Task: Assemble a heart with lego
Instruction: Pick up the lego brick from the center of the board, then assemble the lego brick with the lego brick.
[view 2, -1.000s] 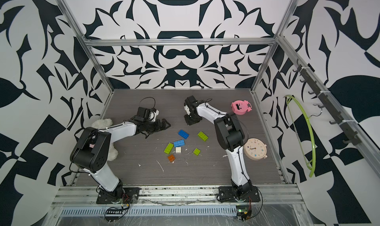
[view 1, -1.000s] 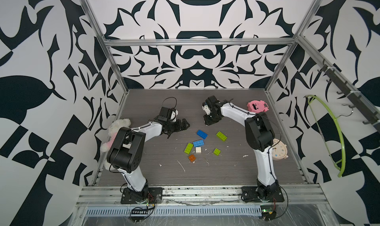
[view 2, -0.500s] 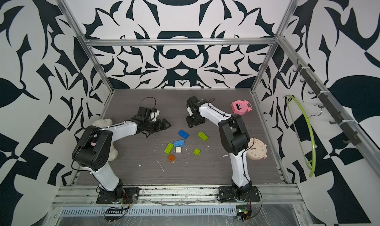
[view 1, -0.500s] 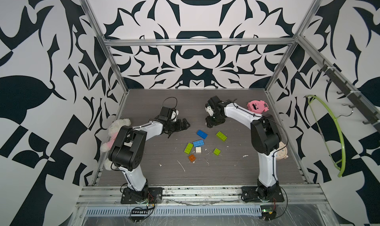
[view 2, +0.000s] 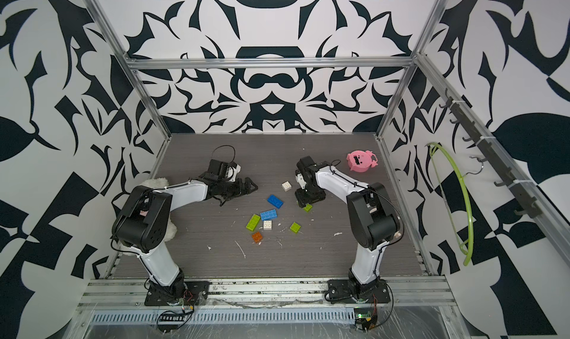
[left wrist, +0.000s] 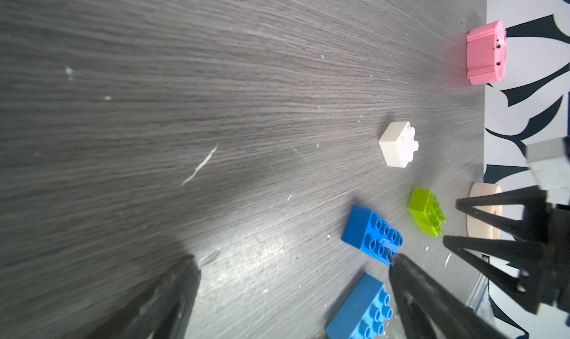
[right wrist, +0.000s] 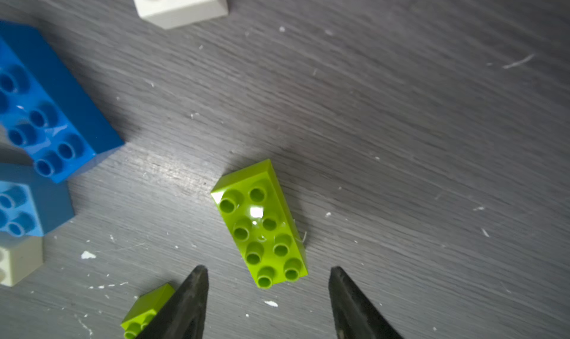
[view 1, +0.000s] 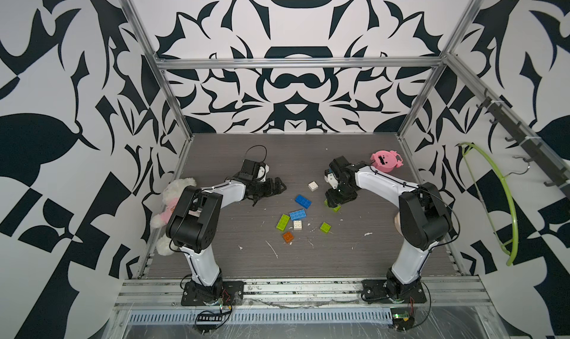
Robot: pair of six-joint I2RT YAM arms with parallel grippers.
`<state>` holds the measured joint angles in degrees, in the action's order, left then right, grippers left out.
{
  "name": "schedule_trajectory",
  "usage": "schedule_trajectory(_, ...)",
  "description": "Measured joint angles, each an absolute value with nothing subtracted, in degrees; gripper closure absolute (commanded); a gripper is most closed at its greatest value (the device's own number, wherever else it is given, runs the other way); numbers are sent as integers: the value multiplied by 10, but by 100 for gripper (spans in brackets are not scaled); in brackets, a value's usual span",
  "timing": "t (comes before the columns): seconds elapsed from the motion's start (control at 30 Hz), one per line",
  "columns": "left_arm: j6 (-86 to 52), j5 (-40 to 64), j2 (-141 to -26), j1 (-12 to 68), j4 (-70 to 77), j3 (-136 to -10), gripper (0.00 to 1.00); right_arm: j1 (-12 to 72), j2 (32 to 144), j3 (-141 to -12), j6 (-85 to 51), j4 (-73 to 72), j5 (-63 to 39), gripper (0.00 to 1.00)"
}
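The lego (view 1: 297, 214) lies loose in the middle of the table (view 1: 339, 260): eight bricks, none joined to another. A lime oblong brick (right wrist: 262, 223) lies right under the right gripper (view 1: 332, 201). Its jaws stand apart, and the brick's near end is in line with the gap between the fingertips (right wrist: 197, 288), touching neither. A second ago that gripper stood further back. It has since come over this brick, and a white square brick (view 1: 313, 185), not visible then, now shows just beside it toward the left arm. The other six bricks lie where they did: two blue, a lime oblong, a white, a lime square and an orange. The left gripper (view 1: 271, 191) hovers wide open and empty near the darker blue brick (left wrist: 371, 234), as before. The table is grey wood grain flecked with white. A pink round toy (view 1: 384, 161) sits at its far right and a white plush toy (view 1: 177, 192) at its left edge, and black-and-white patterned walls (view 1: 293, 90) close the cell.
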<state>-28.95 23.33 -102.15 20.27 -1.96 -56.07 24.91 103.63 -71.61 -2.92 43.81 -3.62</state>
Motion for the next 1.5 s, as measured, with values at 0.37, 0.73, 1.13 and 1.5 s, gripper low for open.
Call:
schedule_trajectory(0.37,-291,235,-1020,203,-14,-561,1,250,1091,-737,-6,434,-48,65)
schedule_trajectory(0.73,-293,236,-1020,203,-11,-558,1,250,1088,-738,-6,433,-51,53)
schedule_trajectory(1.13,-294,236,-1020,203,-11,-558,1,250,1088,-744,-10,433,-49,80)
schedule_trajectory(1.5,-295,236,-1020,203,-11,-558,1,254,1122,-947,8,474,-69,83)
